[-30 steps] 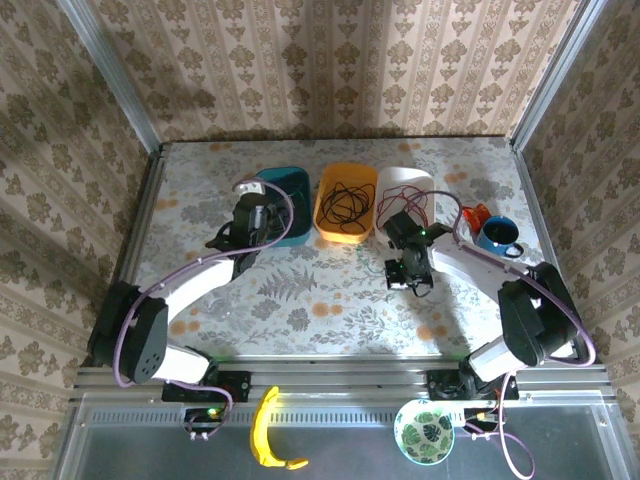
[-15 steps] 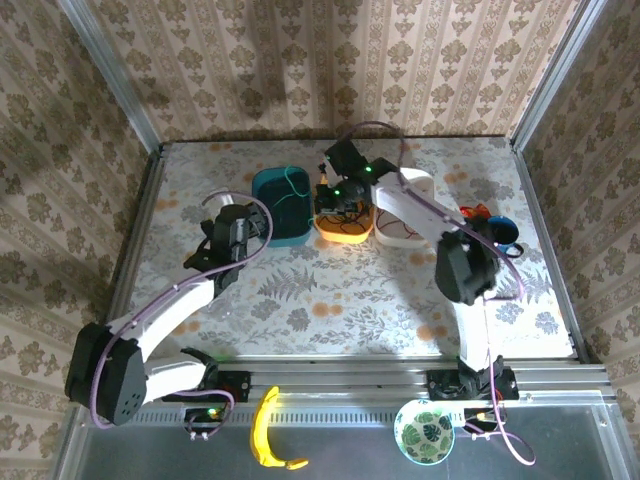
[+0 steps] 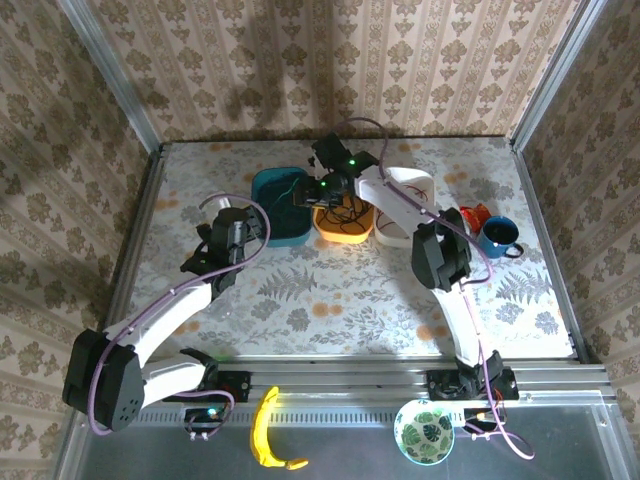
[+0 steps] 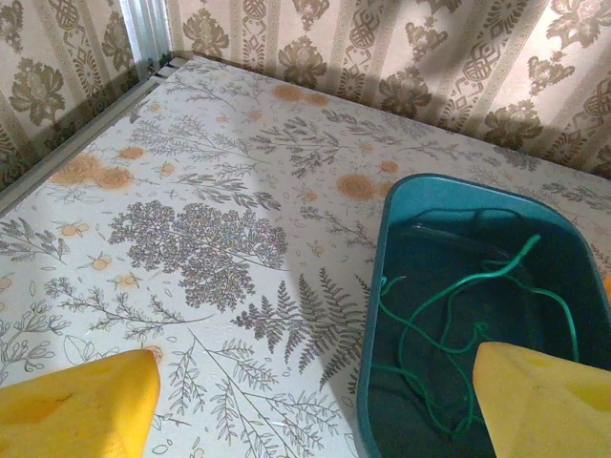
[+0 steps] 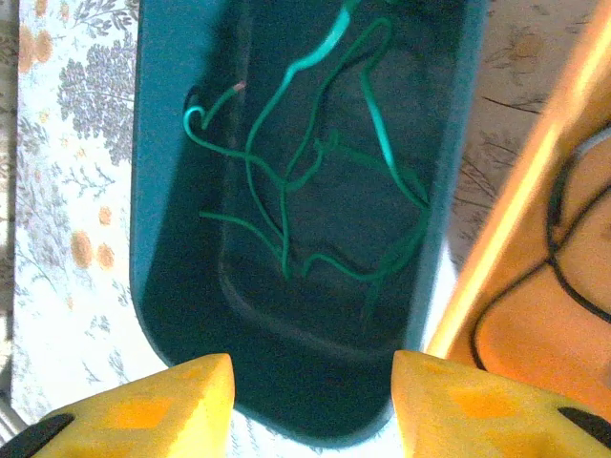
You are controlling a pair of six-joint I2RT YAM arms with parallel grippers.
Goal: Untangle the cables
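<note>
Right gripper [image 5: 310, 382] has swung from orange bin [image 5: 535, 334] to over teal bin [image 5: 153, 143], jaws part open, empty. Green cable [image 5: 315, 162] loose inside, 12 o'clock from fingertips. Left gripper [image 4: 310, 405] wide, empty, cable at 2 o'clock; right arm nearer.

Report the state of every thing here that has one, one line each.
Left gripper: open, empty, near the teal plastic bin.
Right gripper: open, empty, above the teal bin.
Thin green cable: loose loops inside the teal bin.
Thin black cable: lying in the orange plastic bin.
Blue mug: upright on the flower-patterned table.
</note>
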